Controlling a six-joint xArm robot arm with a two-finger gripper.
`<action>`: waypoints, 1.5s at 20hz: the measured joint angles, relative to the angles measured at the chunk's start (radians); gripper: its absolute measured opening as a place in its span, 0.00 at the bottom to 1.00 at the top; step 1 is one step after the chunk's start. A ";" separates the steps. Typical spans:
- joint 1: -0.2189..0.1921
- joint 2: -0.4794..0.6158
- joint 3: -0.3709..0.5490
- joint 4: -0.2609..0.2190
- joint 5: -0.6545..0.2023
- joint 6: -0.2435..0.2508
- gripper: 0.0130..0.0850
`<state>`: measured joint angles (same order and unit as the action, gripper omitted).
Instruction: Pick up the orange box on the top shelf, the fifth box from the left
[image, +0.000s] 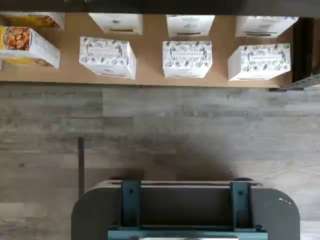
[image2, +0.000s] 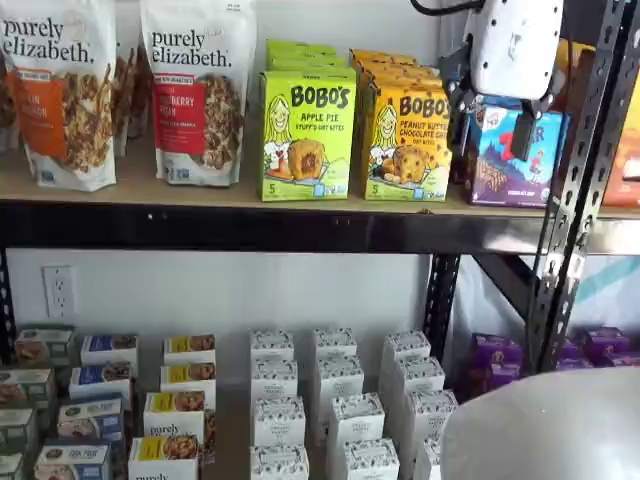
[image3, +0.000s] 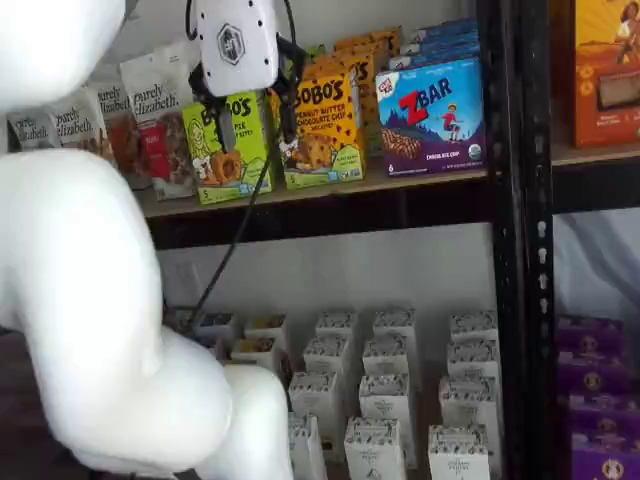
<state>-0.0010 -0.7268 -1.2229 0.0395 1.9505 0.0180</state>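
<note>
The wrist view looks down on a tan board carrying white patterned boxes (image: 187, 58) in rows, with a box showing a food picture (image: 27, 46) at one end. Grey wood-look floor (image: 160, 130) lies beyond the board, and a dark mount with teal brackets (image: 185, 210) fills the near edge.

In a shelf view, the orange box (image2: 407, 143) stands upright on the top shelf (image2: 220, 225), just beside a lime-green box (image2: 306, 133) on one side and a blue box (image2: 515, 155) on the other. 2 granola bags (image2: 198, 88) stand further along. The gripper (image2: 495, 120) hangs in front of the blue box, near the orange box's edge, holding nothing.

In a shelf view, the gripper (image3: 255, 125) hangs before the lime-green box (image3: 228, 150), apart from the shelf goods, its 2 black fingers spread with a plain gap and nothing between them. The orange box (image3: 325, 125) sits just beside it, the blue box (image3: 432, 117) next along. The white arm (image3: 90, 300) fills the near side, above white boxes (image3: 375, 385) on the lower level.
</note>
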 joint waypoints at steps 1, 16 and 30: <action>0.015 -0.011 0.012 -0.021 -0.020 0.008 1.00; 0.005 -0.014 0.029 -0.039 -0.123 -0.006 1.00; -0.088 0.141 -0.022 0.018 -0.380 -0.093 1.00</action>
<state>-0.0892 -0.5861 -1.2446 0.0573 1.5706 -0.0747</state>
